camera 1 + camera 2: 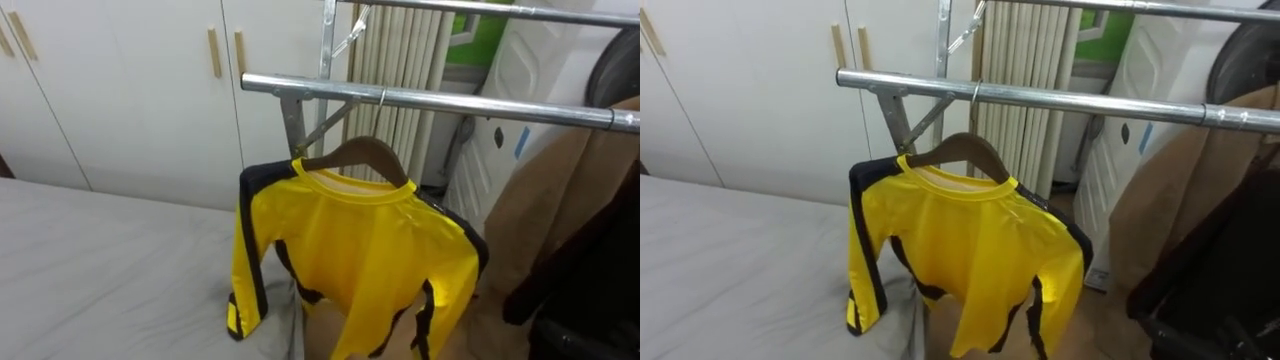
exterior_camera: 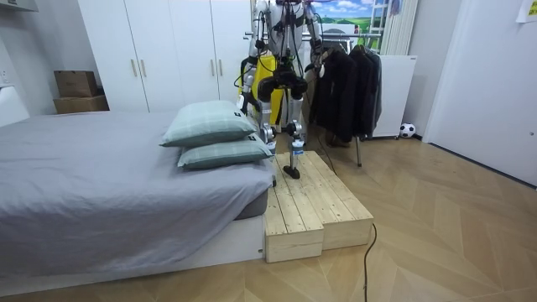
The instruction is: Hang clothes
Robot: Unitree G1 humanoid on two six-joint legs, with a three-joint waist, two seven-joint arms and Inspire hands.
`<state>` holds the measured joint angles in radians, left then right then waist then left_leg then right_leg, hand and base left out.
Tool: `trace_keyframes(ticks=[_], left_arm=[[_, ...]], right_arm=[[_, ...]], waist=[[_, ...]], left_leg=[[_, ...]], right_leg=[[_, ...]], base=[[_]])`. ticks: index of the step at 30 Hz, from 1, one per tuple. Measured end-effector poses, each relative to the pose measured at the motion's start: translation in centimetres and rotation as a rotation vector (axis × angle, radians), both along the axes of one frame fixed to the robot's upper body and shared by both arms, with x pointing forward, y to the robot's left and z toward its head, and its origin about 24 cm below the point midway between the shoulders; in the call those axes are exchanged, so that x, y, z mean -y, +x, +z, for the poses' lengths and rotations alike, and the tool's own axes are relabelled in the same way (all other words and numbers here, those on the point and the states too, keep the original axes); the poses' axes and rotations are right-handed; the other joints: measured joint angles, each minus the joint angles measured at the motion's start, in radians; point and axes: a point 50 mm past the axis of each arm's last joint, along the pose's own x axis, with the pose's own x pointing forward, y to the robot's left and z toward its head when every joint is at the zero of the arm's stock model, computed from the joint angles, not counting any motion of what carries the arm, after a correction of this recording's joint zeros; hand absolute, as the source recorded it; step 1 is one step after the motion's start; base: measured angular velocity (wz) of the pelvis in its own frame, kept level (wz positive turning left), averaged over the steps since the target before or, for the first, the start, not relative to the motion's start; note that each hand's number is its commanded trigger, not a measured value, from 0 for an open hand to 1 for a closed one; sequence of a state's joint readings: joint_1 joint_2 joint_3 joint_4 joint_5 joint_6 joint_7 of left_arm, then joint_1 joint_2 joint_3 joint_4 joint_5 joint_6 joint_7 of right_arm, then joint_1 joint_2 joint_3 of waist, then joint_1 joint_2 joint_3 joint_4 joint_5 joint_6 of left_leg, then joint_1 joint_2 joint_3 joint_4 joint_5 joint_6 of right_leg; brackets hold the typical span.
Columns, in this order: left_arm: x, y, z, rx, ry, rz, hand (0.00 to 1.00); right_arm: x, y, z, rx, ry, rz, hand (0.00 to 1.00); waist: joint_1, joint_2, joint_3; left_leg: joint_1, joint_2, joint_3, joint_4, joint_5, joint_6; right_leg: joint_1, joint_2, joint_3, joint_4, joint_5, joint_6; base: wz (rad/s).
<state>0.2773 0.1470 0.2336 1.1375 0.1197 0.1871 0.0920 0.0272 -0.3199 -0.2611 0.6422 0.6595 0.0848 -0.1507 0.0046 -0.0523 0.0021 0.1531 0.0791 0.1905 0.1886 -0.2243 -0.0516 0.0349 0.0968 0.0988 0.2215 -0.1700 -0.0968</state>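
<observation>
No text, number or sign can be read on the yellow shirt, rail or wardrobe doors.

The two eye views look from the robot's head, close up and slightly downward, at a horizontal silver metal rail bearing a yellow black-trimmed shirt. The room view stands well off, looking past a grey-covered bed at the robot from about the chest down, the same shirt and the same rail.

Metal rail carrying a wooden hanger with a yellow shirt, hooked near the rail's left end; dark coats hang farther along it.
</observation>
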Motion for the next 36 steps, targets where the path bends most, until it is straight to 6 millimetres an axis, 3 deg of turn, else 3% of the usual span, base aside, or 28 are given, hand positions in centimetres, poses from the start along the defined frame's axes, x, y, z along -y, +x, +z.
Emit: trace_keyframes(ticks=[8, 13, 15, 19, 27, 30, 36], left_arm=[[-0.1, -0.1, 0.0, 0.001, -0.014, -0.002, 0.00], [-0.2, -0.5, 0.1, -0.006, -0.027, 0.008, 0.00], [-0.2, -0.6, 0.1, -0.008, -0.035, 0.008, 0.00], [-0.3, -0.8, 0.1, 0.005, -0.059, 0.050, 0.00], [0.3, -0.5, -0.1, 0.023, -0.134, 0.071, 0.00], [0.5, -0.4, -0.2, 0.026, -0.154, 0.053, 0.00], [1.1, -0.1, -0.4, 0.041, -0.186, 0.039, 0.00]], right_arm=[[-0.1, -2.0, -1.3, -0.062, -0.001, 0.041, 0.00], [-1.0, -4.1, -3.1, -0.152, 0.012, 0.083, 0.00], [-1.5, -6.1, -4.2, -0.213, 0.036, 0.096, 0.00], [-2.7, -9.3, -6.1, -0.335, 0.070, 0.159, 0.00], [-6.6, -14.6, -9.2, -0.499, 0.234, 0.205, 0.00], [-7.6, -15.9, -9.8, -0.535, 0.293, 0.241, 0.00], [-8.3, -17.6, -10.2, -0.562, 0.360, 0.226, 0.00]], waist=[[-0.003, 0.004, 0.0026], [-0.027, -0.001, 0.0019], [-0.029, -0.006, 0.0036], [-0.028, -0.003, -0.0004], [-0.032, 0.022, -0.0013], [-0.034, 0.034, 0.0022], [-0.037, 0.046, 0.0000]], left_leg=[[0.000, 0.000, -0.002, 0.000, 0.000, 0.000], [-0.001, 0.000, -0.002, 0.000, 0.000, 0.000], [-0.002, -0.001, 0.000, 0.000, 0.000, 0.000], [-0.005, 0.000, 0.001, 0.000, 0.000, 0.000], [-0.007, 0.000, 0.015, 0.000, 0.000, 0.000], [-0.008, -0.001, 0.016, 0.000, 0.000, 0.000], [-0.008, 0.000, 0.021, 0.000, 0.000, 0.000]], right_leg=[[0.000, 0.001, 0.005, -0.002, 0.000, 0.000], [0.000, 0.001, 0.006, -0.001, -0.003, 0.000], [-0.004, 0.001, 0.006, 0.001, -0.005, 0.000], [-0.008, 0.001, 0.008, 0.001, -0.006, 0.000], [-0.014, 0.001, 0.014, 0.002, -0.005, -0.001], [-0.016, 0.001, 0.016, 0.001, -0.006, 0.001], [-0.016, 0.001, 0.018, 0.001, -0.006, 0.001]], base=[[0.00], [0.00], [-0.02], [-0.05], [-0.02], [-0.02], [0.00]])
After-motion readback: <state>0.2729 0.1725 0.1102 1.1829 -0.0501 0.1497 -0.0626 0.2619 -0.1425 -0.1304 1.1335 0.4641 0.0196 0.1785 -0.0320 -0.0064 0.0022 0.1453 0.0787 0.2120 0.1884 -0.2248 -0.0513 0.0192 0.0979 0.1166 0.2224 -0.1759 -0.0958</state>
